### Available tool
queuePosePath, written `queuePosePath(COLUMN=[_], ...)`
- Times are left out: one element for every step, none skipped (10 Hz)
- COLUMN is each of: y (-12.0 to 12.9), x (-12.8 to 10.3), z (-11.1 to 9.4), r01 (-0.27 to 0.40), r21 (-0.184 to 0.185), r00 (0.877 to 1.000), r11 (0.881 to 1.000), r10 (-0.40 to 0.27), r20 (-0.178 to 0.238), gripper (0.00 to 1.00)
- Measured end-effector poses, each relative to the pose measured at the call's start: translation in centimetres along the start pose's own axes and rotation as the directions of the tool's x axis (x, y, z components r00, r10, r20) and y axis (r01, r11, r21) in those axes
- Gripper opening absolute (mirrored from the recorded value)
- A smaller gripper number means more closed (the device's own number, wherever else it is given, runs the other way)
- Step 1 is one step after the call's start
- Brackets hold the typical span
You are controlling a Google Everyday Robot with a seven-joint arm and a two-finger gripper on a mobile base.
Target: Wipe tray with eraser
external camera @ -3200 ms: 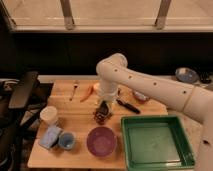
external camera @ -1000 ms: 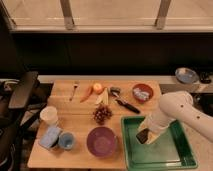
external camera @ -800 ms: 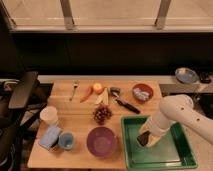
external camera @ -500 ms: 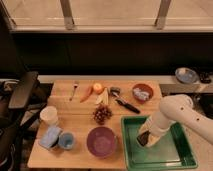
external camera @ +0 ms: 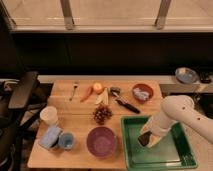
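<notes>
Gripper [external camera: 146, 135] slides a bit toward the near-right of tray versus a second ago. I have it clamped on eraser [external camera: 143, 141], low on the tray's left half. Wiping stroke looks underway; right half probably still to do.

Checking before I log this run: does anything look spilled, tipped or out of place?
Nothing stands out. The gripper holds a small dark eraser down in the large green plastic tray; no spills visible.
</notes>
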Motion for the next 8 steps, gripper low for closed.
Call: queuePosePath(y=[0.3, 0.5, 0.6, 0.8, 0.9, 1.0, 1.0, 0.8], x=[0.7, 1.2, 1.4, 1.9, 2.4, 3.0, 3.4, 3.8], z=[0.7, 1.1, 1.0, 0.8, 0.9, 1.1, 1.4, 1.7], r01=[-0.003, -0.005, -0.008, -0.014, -0.023, -0.032, -0.038, -0.042], r21=[-0.003, -0.006, -0.007, -0.012, -0.017, -0.024, -0.031, -0.040], r00=[1.000, 1.000, 1.000, 1.000, 0.999, 0.999, 0.998, 0.998], r11=[1.000, 1.000, 1.000, 1.000, 1.000, 0.999, 0.999, 0.998], r10=[0.004, 0.006, 0.009, 0.014, 0.023, 0.033, 0.039, 0.044], r20=[0.010, 0.017, 0.020, 0.024, 0.028, 0.034, 0.040, 0.046], gripper=[0.02, 0.02, 0.02, 0.02, 0.02, 0.02, 0.02, 0.02])
